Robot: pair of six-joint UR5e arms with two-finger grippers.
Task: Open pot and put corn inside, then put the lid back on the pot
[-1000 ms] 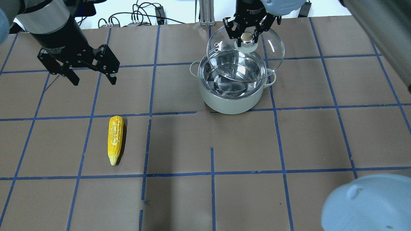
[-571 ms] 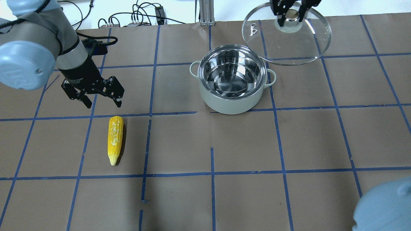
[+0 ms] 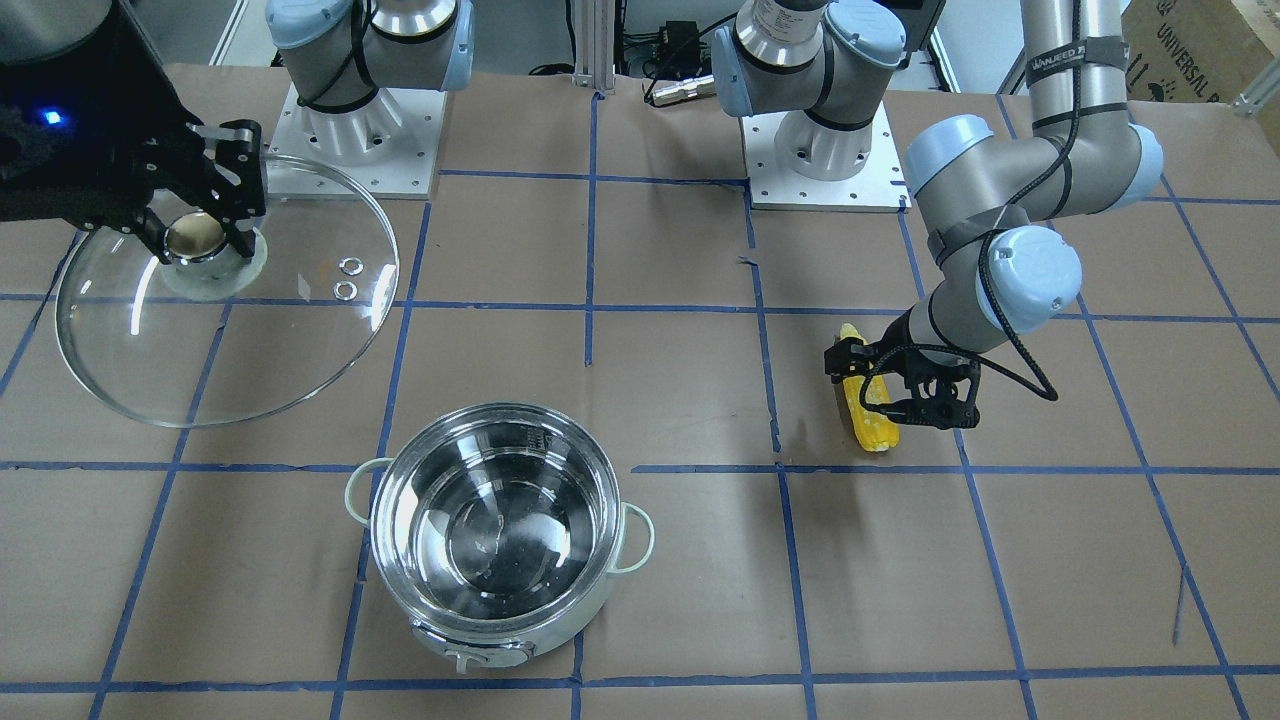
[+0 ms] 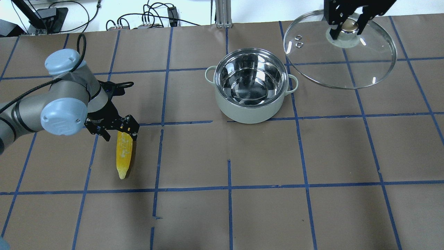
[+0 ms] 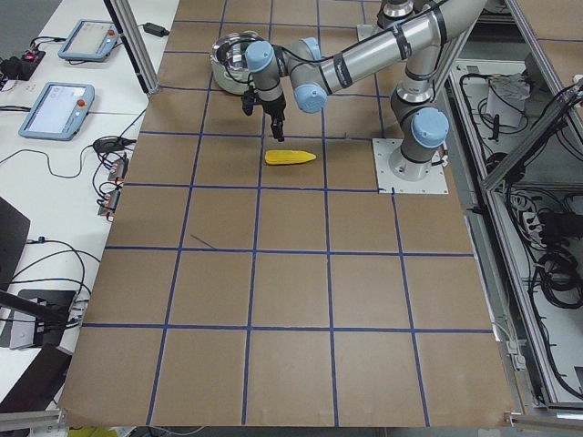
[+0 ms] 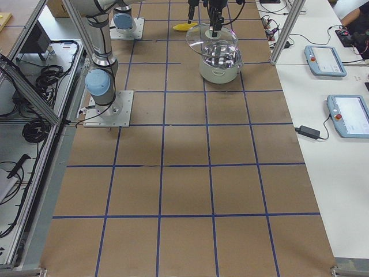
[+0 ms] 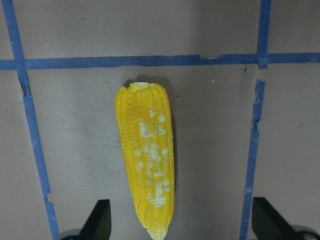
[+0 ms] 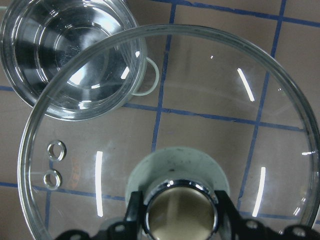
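The yellow corn (image 4: 124, 156) lies on the table at the left, its pointed tip toward the robot. My left gripper (image 4: 120, 136) is open and hovers just over it. In the left wrist view its fingers (image 7: 100, 222) stand wide apart on either side of the corn (image 7: 146, 165), not touching it. The steel pot (image 4: 250, 83) stands open and empty in the middle. My right gripper (image 4: 347, 29) is shut on the beige knob of the glass lid (image 4: 341, 66) and holds it in the air to the right of the pot. The knob (image 8: 179, 210) also shows in the right wrist view.
Brown paper with a blue tape grid covers the table (image 4: 263, 156). Cables and a metal post (image 4: 222, 14) lie along the far edge. The arm bases (image 3: 820, 140) stand on white plates at the robot's side. Screens (image 5: 59, 100) lie on a side bench.
My left arm has come down and toward the robot until the open gripper is over the corn. My right gripper has carried the lid off the pot, out to the right.
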